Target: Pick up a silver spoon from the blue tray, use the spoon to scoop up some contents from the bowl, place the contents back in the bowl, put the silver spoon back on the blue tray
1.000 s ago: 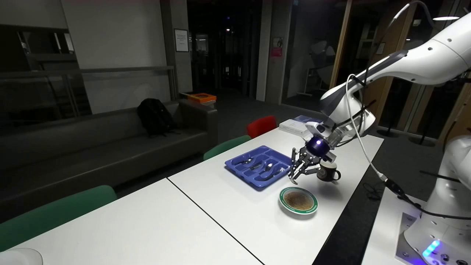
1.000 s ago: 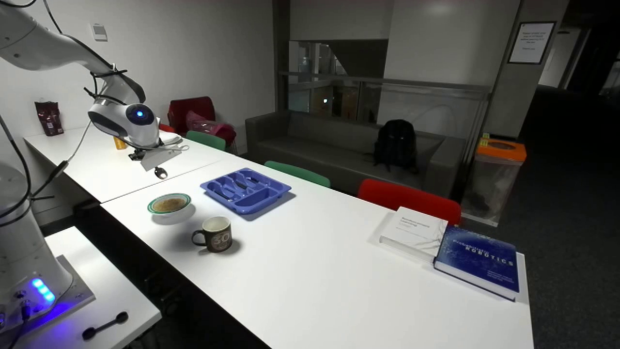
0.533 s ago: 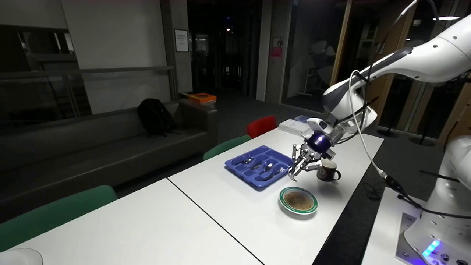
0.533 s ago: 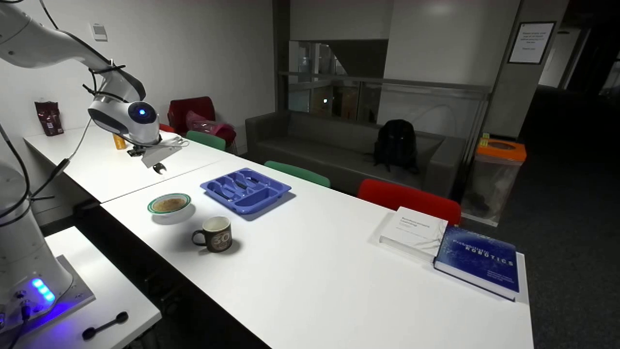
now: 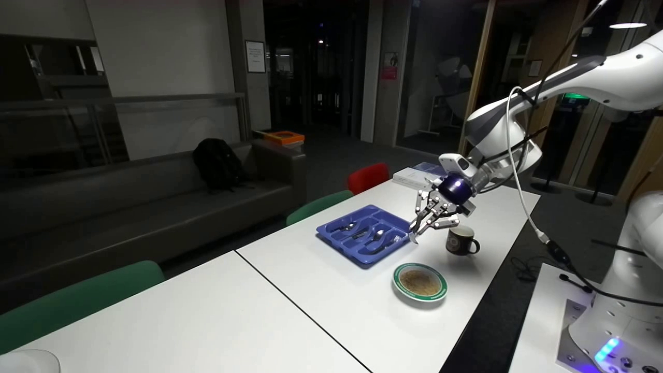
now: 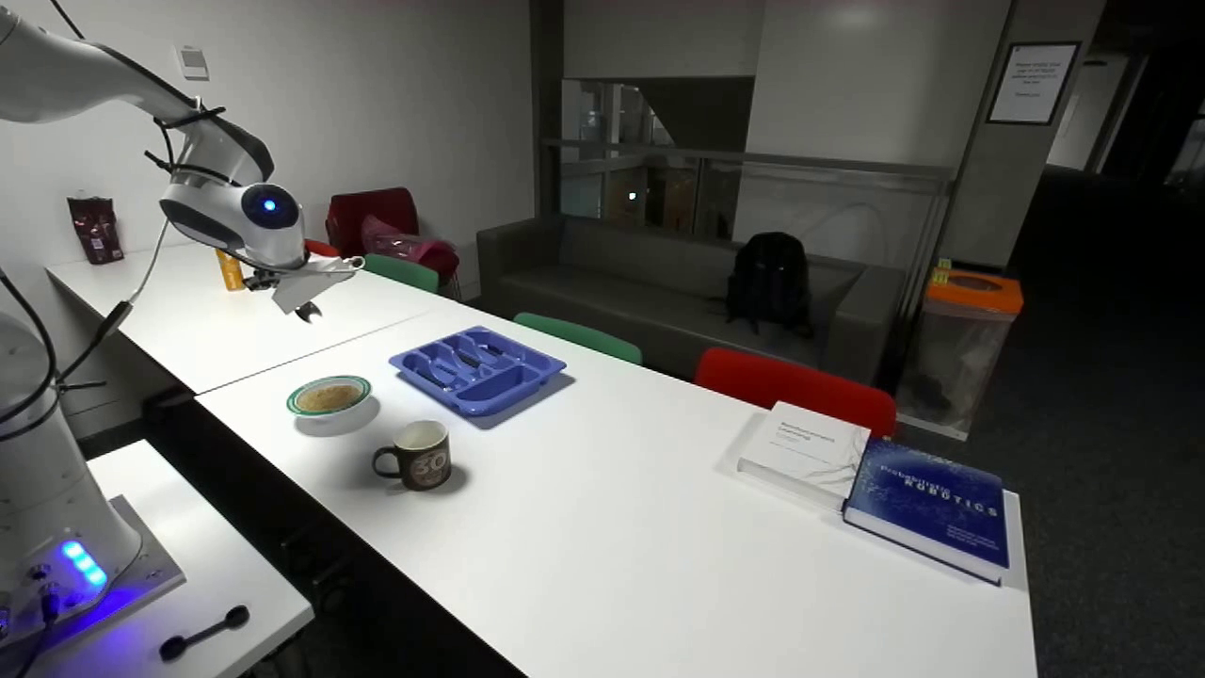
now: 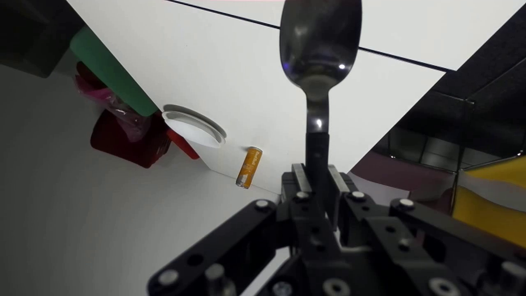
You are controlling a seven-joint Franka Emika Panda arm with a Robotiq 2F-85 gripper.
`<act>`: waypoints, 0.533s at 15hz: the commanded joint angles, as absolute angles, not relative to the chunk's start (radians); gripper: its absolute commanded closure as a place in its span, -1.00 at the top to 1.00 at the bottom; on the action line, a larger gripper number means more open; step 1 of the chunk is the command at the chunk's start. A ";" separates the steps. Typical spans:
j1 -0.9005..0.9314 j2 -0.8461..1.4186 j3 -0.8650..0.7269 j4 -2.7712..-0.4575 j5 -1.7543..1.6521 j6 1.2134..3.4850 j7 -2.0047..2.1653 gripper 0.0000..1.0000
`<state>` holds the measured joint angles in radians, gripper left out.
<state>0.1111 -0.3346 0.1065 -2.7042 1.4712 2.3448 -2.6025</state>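
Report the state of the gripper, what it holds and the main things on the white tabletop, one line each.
gripper: shut on the silver spoon
silver spoon: held in the air
bowl: upright
contents: loose-looking, in the bowl
blue tray: flat, cutlery inside
mug: upright, its inner bottom hidden
white book: closed, lying flat
blue book: closed, lying flat
orange can: standing upright

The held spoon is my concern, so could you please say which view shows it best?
The wrist view: the held spoon appears large, its head, neck and handle in the gripper all showing, though the top edge crops its tip. Both exterior views show only its head, small, the handle not discernible.
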 commanded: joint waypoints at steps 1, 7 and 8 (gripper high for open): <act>0.090 -0.389 0.103 -2.739 1.458 2.322 -2.600 -0.93; 0.096 -0.301 0.152 -2.721 1.452 2.472 -2.555 -0.93; 0.098 -0.286 0.160 -2.714 1.438 2.498 -2.532 -0.93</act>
